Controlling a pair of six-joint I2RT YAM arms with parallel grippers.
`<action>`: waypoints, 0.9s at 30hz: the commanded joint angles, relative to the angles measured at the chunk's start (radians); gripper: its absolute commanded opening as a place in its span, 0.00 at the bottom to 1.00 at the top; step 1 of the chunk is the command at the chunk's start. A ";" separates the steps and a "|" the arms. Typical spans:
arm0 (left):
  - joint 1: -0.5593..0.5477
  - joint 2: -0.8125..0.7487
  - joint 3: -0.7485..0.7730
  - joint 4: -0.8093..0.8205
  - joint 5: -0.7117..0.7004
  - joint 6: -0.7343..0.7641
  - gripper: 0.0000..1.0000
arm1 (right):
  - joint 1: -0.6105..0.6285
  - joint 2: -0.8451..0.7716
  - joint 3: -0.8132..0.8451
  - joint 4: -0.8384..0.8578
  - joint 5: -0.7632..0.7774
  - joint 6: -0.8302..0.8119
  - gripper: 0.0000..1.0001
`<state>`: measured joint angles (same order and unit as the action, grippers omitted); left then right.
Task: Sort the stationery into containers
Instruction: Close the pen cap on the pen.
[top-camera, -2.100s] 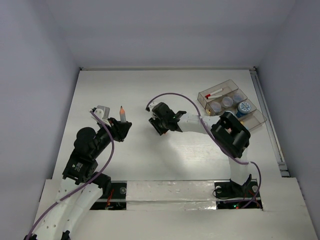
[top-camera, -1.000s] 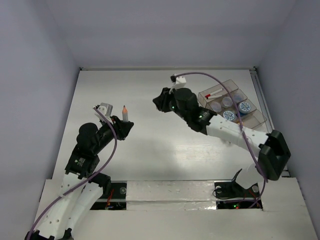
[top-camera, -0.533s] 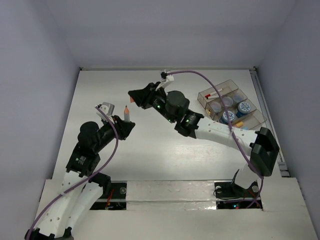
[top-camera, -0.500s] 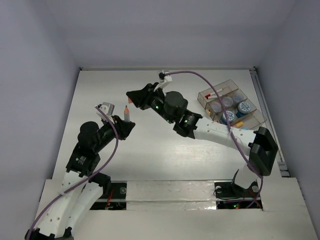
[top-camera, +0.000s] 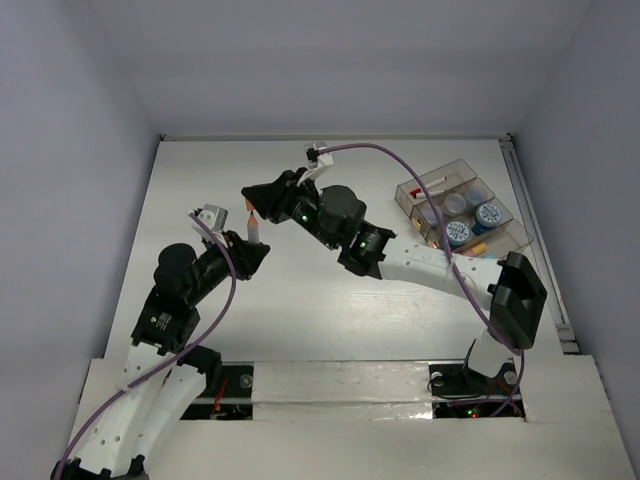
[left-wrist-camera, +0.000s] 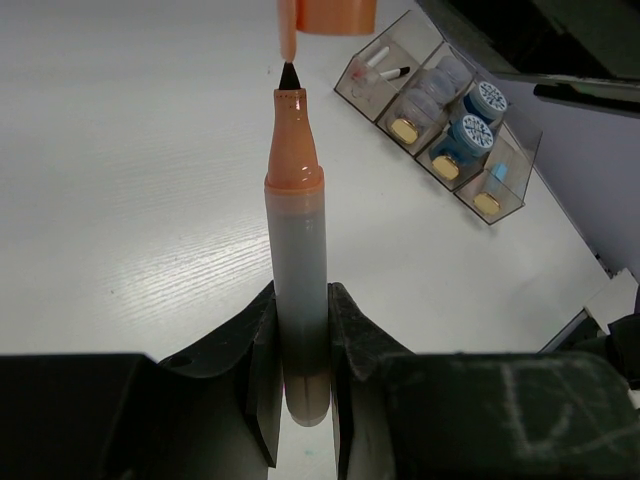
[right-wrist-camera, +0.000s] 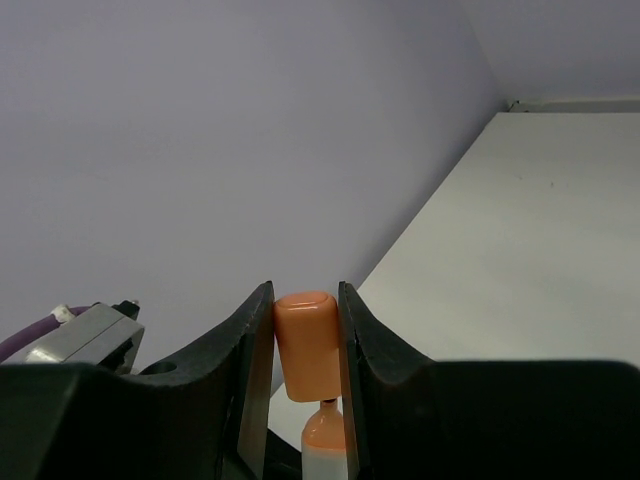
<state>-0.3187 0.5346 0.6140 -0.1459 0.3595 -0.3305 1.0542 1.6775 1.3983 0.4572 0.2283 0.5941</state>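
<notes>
My left gripper (top-camera: 245, 252) (left-wrist-camera: 298, 340) is shut on an uncapped orange marker (left-wrist-camera: 297, 250) (top-camera: 252, 226) and holds it upright above the table. My right gripper (top-camera: 252, 197) (right-wrist-camera: 306, 345) is shut on the marker's orange cap (right-wrist-camera: 308, 345) (left-wrist-camera: 327, 13) and holds it right over the dark tip, a hair apart. The clear divided tray (top-camera: 505, 243) (left-wrist-camera: 515, 165) sits at the far right. It holds blue-lidded jars (top-camera: 488, 215), pale-lidded jars (top-camera: 455, 204), a red stick (top-camera: 432, 187), a thin black pen (left-wrist-camera: 395, 72) and a light-blue stick (left-wrist-camera: 496, 175).
The table's far edge meets the back wall. A metal rail (top-camera: 535, 240) runs along the right side just past the tray. The right arm (top-camera: 420, 260) stretches across the table's middle from its base at the near right.
My right gripper has swung left from the table top, carrying the cap, to just above the marker's tip. My left gripper still holds the marker steady.
</notes>
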 joint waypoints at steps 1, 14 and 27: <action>0.004 -0.010 0.012 0.066 0.018 0.005 0.00 | 0.003 0.021 0.059 0.041 0.020 -0.013 0.00; 0.013 -0.030 0.015 0.060 -0.013 0.005 0.00 | 0.012 0.042 0.065 0.017 0.029 -0.014 0.00; 0.032 -0.041 0.018 0.054 -0.034 0.005 0.00 | 0.052 0.045 0.091 -0.045 0.100 -0.074 0.00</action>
<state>-0.3027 0.5056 0.6140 -0.1543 0.3351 -0.3305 1.0878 1.7241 1.4391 0.4221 0.2897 0.5560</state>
